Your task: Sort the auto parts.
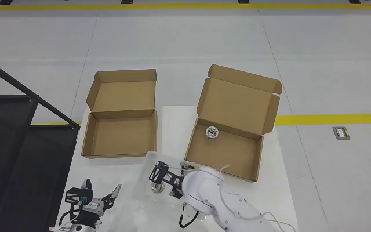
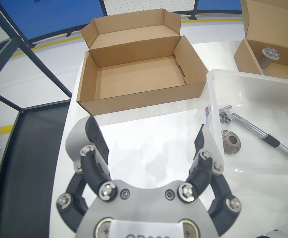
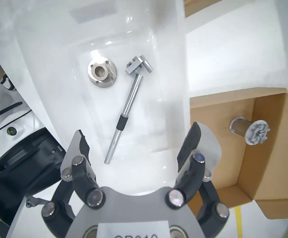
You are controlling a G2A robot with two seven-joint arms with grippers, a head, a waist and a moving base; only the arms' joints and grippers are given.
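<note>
Right gripper spread wide over the clear bin, inside it a flange and a stiff, probably slick steel rod, likely best pinched at its black band

Setting: industrial test hall or robotics lab.
Evidence: pale sealed floor marked with yellow lane lines; blue partition panels; white pegboard in a black frame; black steel rack; white desk carrying open cardboard boxes and machined metal parts.
</note>
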